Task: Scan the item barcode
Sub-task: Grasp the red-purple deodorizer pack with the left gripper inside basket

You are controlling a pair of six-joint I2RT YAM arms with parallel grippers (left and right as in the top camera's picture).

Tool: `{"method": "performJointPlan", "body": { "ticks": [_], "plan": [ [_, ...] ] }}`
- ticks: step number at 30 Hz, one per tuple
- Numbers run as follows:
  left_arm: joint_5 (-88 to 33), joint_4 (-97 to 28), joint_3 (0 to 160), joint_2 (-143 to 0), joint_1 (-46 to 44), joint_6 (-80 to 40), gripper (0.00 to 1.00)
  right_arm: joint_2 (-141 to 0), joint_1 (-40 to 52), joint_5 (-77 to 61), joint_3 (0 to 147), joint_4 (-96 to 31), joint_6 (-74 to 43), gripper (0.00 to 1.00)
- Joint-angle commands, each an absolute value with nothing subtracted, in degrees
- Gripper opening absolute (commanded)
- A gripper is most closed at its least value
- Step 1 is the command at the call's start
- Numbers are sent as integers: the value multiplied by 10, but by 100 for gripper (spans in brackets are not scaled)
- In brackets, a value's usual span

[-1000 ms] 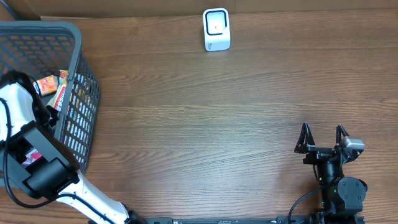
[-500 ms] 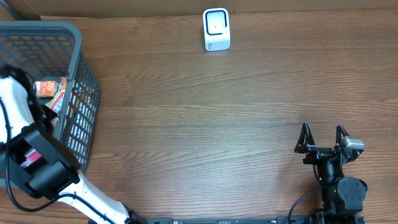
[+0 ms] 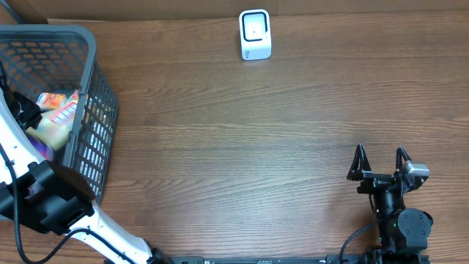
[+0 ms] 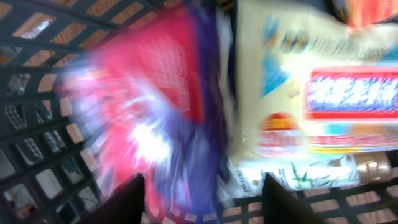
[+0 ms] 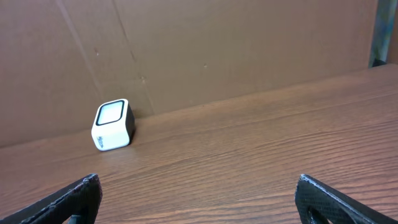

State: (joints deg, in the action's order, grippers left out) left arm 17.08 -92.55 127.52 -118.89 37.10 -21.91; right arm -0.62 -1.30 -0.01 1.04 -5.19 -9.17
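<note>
Several packets lie in the grey mesh basket (image 3: 88,55) at the left: a red and purple packet (image 4: 168,106), a cream packet (image 4: 311,93) and an orange one (image 3: 55,99). No barcode is readable; the left wrist view is motion-blurred. My left gripper (image 4: 204,180) is raised above the packets, its dark fingers (image 4: 124,202) apart over the lower end of the red and purple packet, with no grip showing. The white scanner (image 3: 255,34) stands at the far edge, also seen as the scanner (image 5: 113,124). My right gripper (image 3: 381,158) rests open and empty at the near right.
A brown cardboard wall (image 5: 217,50) runs behind the scanner. The basket's wall (image 3: 99,132) stands between the packets and the wooden table (image 3: 242,139). My left arm's white link (image 3: 15,150) leans over the basket's near left side.
My left arm has swung left and up, uncovering the cream packet. The packets have shifted a little. The right arm has not moved.
</note>
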Motion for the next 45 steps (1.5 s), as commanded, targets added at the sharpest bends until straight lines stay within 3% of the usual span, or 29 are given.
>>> {"method": "performJointPlan", "body": {
  "ticks": [1,5,7,10,13,24,35,40,41,42,44,45],
  "plan": [
    [164,-919,1256,-1181,371,-218,66,-2,-10,-1,4,-48,-90,100],
    [165,-917,1249,-1181,371,-218,72,-2,-10,-1,4,-48,-90,100],
    [165,-920,1249,-1181,371,-218,81,-2,-10,-1,4,-48,-90,100],
    [165,-943,1241,-1181,371,-221,85,-2,-10,-1,4,-48,-90,100],
    [187,-955,1210,-1181,373,-275,100,-2,-10,-1,4,-48,-90,100],
    [248,-839,1001,-1181,380,-329,100,-2,-10,-1,4,-48,-90,100],
    [297,-811,982,-1181,410,-350,95,-2,-10,-1,4,-48,-90,100],
    [295,-791,955,-1181,424,-349,69,-2,-10,-1,4,-48,-90,100],
    [296,-787,945,-1181,425,-349,54,-2,-10,-1,4,-48,-90,100],
    [296,-781,937,-1181,427,-349,32,-2,-10,-1,4,-48,-90,100],
    [296,-768,915,-1181,429,-349,4,-2,-10,-1,4,-48,-90,100],
    [295,-767,913,-1181,429,-349,4,-2,-10,-1,4,-48,-90,100]
  ]
}}
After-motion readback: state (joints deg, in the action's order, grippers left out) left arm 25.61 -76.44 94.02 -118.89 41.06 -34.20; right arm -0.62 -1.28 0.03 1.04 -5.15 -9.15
